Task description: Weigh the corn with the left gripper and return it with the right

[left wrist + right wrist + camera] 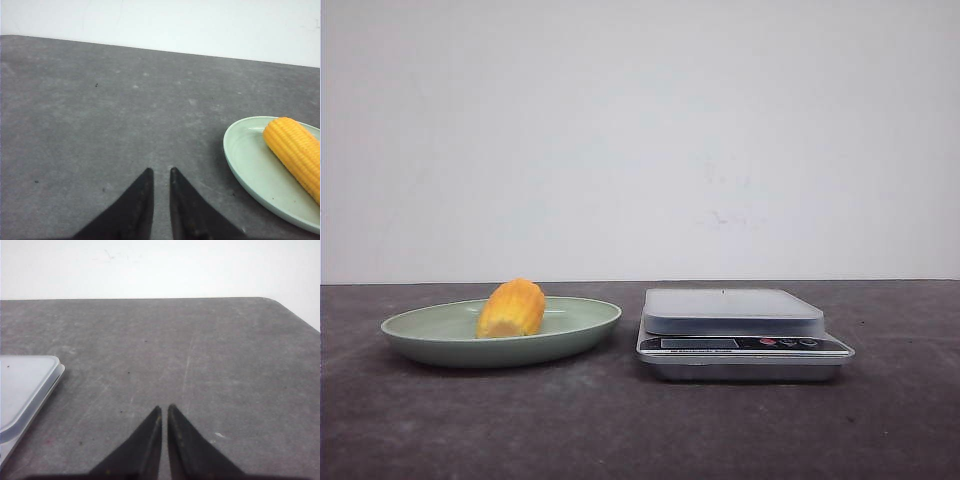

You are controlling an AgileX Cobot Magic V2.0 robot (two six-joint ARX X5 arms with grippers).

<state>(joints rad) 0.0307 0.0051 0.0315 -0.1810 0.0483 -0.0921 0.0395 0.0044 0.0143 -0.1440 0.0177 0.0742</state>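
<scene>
Corn [511, 309]: lying on its side in the pale green plate [420, 340], paler cut end facing us, nothing touching it.
Plate: sits on the dark grey surface [620, 430], left of the scale, just beside it, not touching.
Scale [733, 309]: silver, flat platform bare, buttons and display on the front edge.
Left claw [160, 172]: black pointed fingers nearly together, a thin sliver of surface between the tips, gripping nothing; it hovers over open surface with plate and corn off to one side.
Right claw [164, 408]: tips almost touching, nothing between them, above bare surface, the scale's corner [30, 385] off to one side.
</scene>
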